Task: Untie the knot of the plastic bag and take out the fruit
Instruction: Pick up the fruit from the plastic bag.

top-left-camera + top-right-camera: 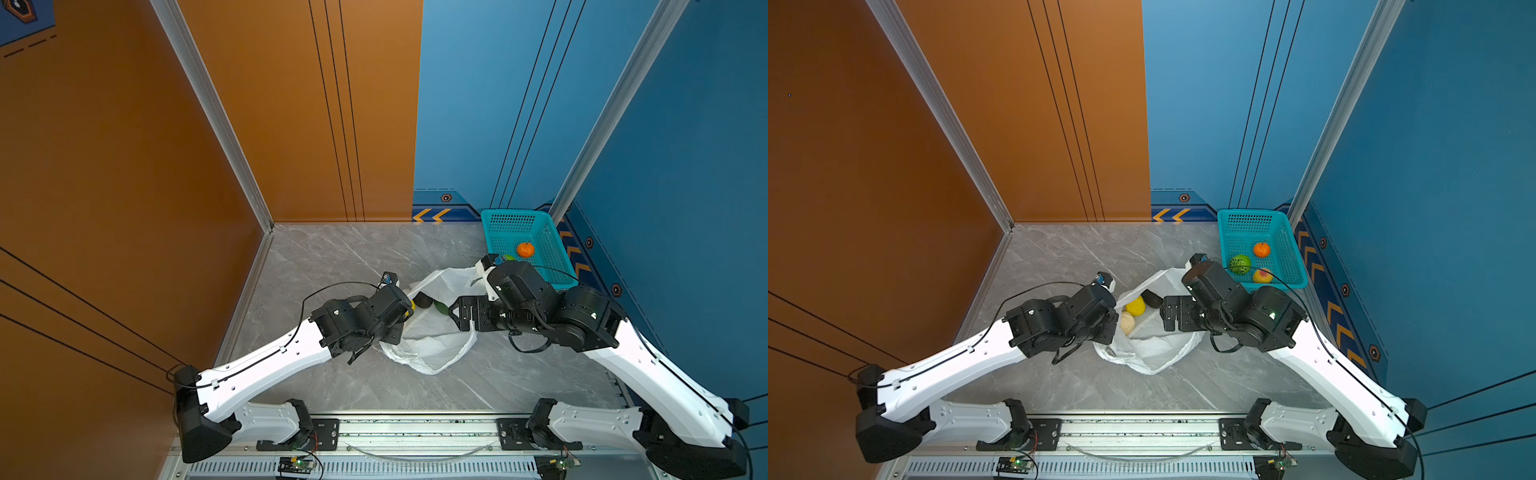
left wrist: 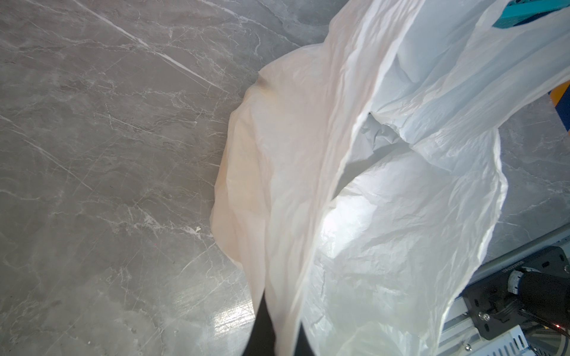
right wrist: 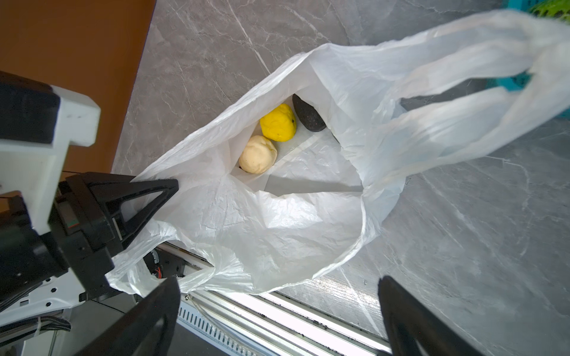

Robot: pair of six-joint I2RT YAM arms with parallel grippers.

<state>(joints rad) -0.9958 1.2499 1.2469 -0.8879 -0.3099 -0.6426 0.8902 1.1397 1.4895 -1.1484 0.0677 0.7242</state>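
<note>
On table (image 1: 332, 270) — left fingers (image 3: 145, 197) clamp plastic bag (image 3: 277, 231) rim; right fingers (image 3: 407, 320) spread wide — empty.

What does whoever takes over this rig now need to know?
Left end effector: shut on the bag rim, holding it open.
Right end effector: open, empty, poised over the bag.
Done: bag untied; orange, green ball, peach in the basket.
To do: yellow fruit, cream fruit, dark fruit inside the bag.
</note>
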